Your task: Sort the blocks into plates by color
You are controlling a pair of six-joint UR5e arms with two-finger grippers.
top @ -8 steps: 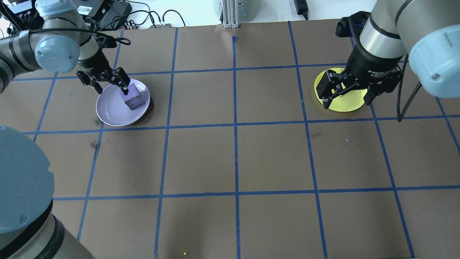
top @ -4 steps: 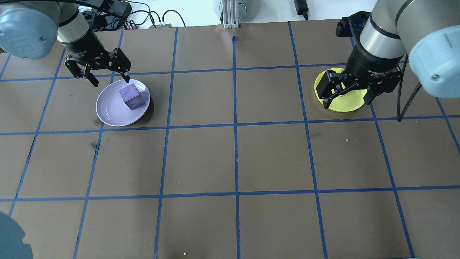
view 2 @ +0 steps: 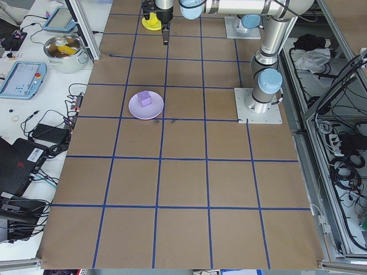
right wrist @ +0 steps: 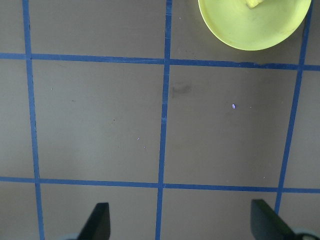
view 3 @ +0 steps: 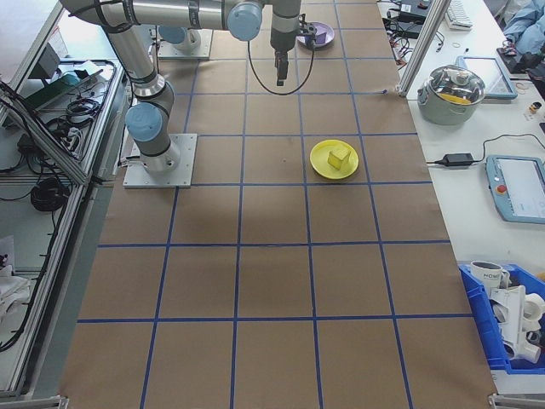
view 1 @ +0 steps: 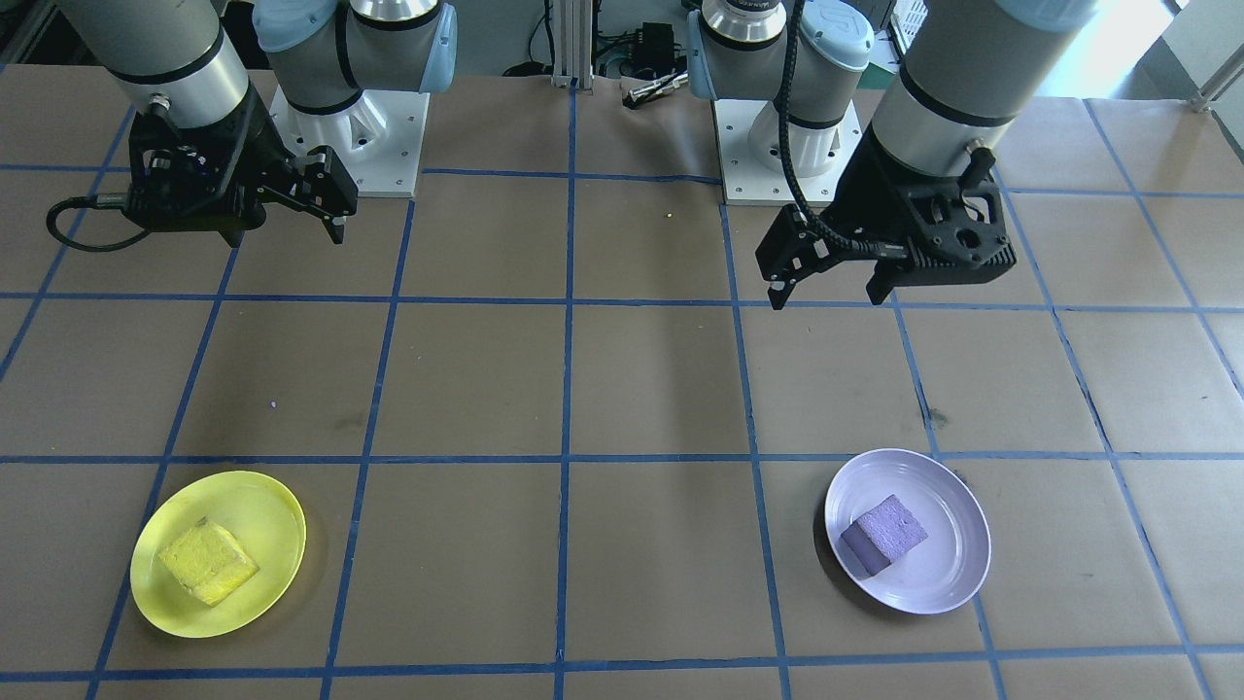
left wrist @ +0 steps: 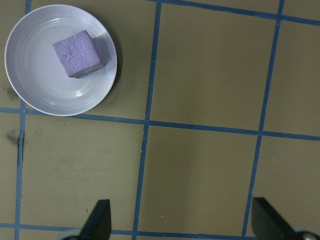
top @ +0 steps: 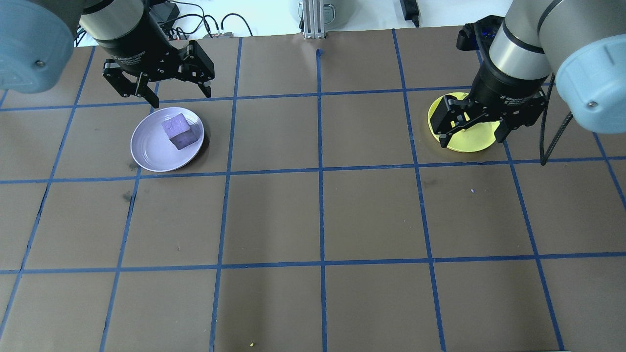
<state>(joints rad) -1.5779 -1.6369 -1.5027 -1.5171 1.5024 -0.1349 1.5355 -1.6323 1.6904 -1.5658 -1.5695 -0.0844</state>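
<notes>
The purple block lies in the lavender plate, also seen in the front view as block in plate and from the left wrist as block in plate. My left gripper hangs open above the table, just off the plate's edge, holding nothing. The yellow block rests in the yellow plate. My right gripper is open and empty, raised on the robot's side of that yellow plate; it hides the yellow block in the overhead view.
Brown paper with a blue tape grid covers the table. Cables and electronics and an aluminium post line the far edge. The two arm bases stand at the robot's side. A pot and tablets sit on a side table.
My left gripper has risen off the purple block and drawn away from the lavender plate, staying open. The block stays in the plate. The right arm has not moved.
</notes>
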